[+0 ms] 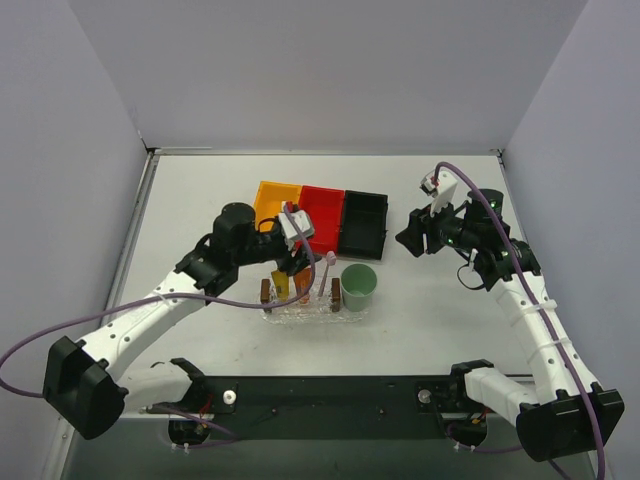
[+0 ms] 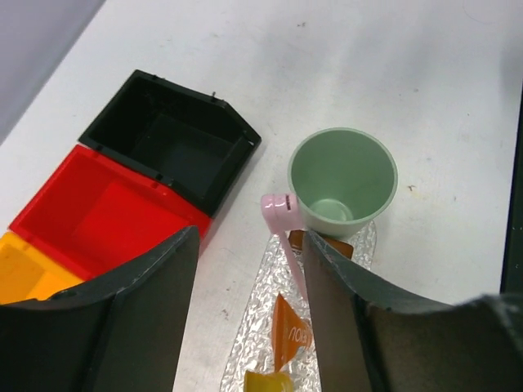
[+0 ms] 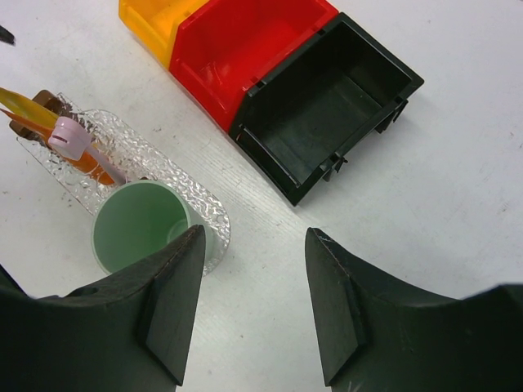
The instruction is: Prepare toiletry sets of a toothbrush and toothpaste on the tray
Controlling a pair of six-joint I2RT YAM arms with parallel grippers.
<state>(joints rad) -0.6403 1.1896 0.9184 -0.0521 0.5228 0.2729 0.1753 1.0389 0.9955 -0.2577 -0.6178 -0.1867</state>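
The clear bumpy tray (image 1: pixel 290 312) lies at mid-table. On it are a yellow toothpaste tube (image 1: pixel 279 285), an orange tube (image 1: pixel 303 290) and the pale pink toothbrush (image 1: pixel 326 272). In the left wrist view the toothbrush (image 2: pixel 288 245) runs along the tray (image 2: pixel 257 310), its pink head near the cup and its stick close beside my right finger (image 2: pixel 343 327). The orange tube (image 2: pixel 291 331) and the yellow tube (image 2: pixel 265 381) lie below it. My left gripper (image 1: pixel 303 258) (image 2: pixel 252 237) is open well above the tray. My right gripper (image 1: pixel 410 240) (image 3: pixel 255 235) is open and empty over bare table.
A pale green cup (image 1: pixel 358 287) (image 2: pixel 343 178) (image 3: pixel 135 224) stands on the tray's right end. Orange (image 1: pixel 274 204), red (image 1: pixel 322 214) and black (image 1: pixel 363 220) bins sit in a row behind the tray. Two small brown pieces (image 1: pixel 266 291) (image 1: pixel 335 295) stand on the tray.
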